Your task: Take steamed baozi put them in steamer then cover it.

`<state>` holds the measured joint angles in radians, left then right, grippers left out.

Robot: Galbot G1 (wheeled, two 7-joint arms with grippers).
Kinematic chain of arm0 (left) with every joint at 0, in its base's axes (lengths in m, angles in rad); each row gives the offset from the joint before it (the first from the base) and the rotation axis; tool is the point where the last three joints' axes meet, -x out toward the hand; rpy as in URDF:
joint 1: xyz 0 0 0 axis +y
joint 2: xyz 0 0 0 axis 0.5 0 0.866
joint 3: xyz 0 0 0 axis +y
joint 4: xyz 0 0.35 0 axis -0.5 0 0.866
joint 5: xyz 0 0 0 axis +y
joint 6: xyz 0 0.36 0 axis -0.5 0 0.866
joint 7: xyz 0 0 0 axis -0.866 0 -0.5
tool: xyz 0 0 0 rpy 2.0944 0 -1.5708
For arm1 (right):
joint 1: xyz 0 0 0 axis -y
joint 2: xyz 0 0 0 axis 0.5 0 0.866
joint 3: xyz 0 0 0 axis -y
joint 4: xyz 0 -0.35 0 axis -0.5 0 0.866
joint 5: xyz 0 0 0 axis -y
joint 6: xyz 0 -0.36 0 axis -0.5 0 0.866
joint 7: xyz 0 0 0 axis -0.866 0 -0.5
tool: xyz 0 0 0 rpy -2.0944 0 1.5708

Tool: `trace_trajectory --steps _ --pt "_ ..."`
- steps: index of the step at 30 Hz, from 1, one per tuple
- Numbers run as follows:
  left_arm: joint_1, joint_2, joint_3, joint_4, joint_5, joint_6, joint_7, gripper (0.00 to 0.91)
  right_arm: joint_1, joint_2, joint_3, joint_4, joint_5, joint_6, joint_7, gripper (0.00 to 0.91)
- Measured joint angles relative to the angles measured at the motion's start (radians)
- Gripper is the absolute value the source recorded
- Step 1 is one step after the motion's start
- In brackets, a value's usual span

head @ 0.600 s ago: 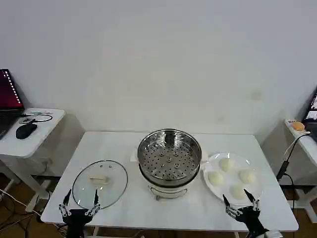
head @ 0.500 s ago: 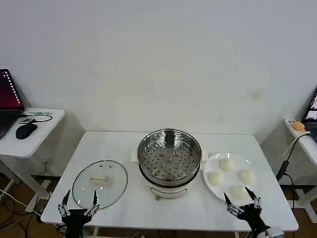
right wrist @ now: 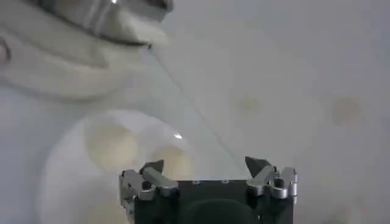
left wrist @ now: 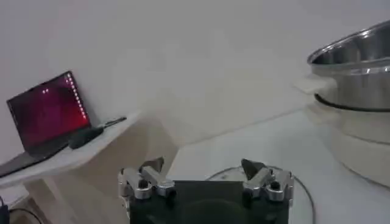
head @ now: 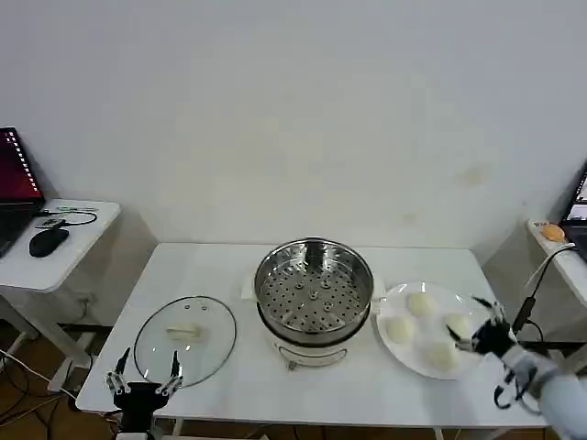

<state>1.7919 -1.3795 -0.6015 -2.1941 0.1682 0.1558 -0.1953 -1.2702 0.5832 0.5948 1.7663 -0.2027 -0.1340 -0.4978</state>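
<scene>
Right gripper (head: 479,327) spread wide, in midair at the plate's (head: 410,359) outer edge beside the steamed baozi (head: 421,303), still swinging in for a first pick toward the uncovered steamer (head: 314,289); left gripper (head: 142,385) parked, fingers splayed and unloaded, near the cover (head: 184,336).

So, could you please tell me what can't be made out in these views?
- Head view: the right hand hides part of the rightmost of the steamed baozi; contact cannot be told.
- Right wrist view: the hand's body hides part of the plate, so not all four buns can be counted.
- Left wrist view: the steamer is cut off by the edge.
</scene>
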Motion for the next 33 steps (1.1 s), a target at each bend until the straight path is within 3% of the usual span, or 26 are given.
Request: trace_trajectory --steps 8,17,24,33 --pt "0.005 0.000 -0.008 -0.015 0.026 0.009 0.027 0.907 0.395 -0.098 -0.331 -0.154 -0.071 0.082 -0.213 0.907" --pt "0.004 -0.010 -0.018 -0.030 0.040 0.013 0.035 0.907 0.829 -0.045 -0.759 -0.357 -0.101 0.140 -0.380 0.907" --pt "0.001 -0.018 -0.040 -0.027 0.039 0.011 0.043 0.907 1.028 0.063 -0.985 -0.526 -0.121 0.149 -0.475 0.907" --pt "-0.012 -0.021 -0.046 -0.012 0.043 0.013 0.050 0.907 1.137 0.164 -1.125 -0.669 -0.137 0.128 -0.541 0.907"
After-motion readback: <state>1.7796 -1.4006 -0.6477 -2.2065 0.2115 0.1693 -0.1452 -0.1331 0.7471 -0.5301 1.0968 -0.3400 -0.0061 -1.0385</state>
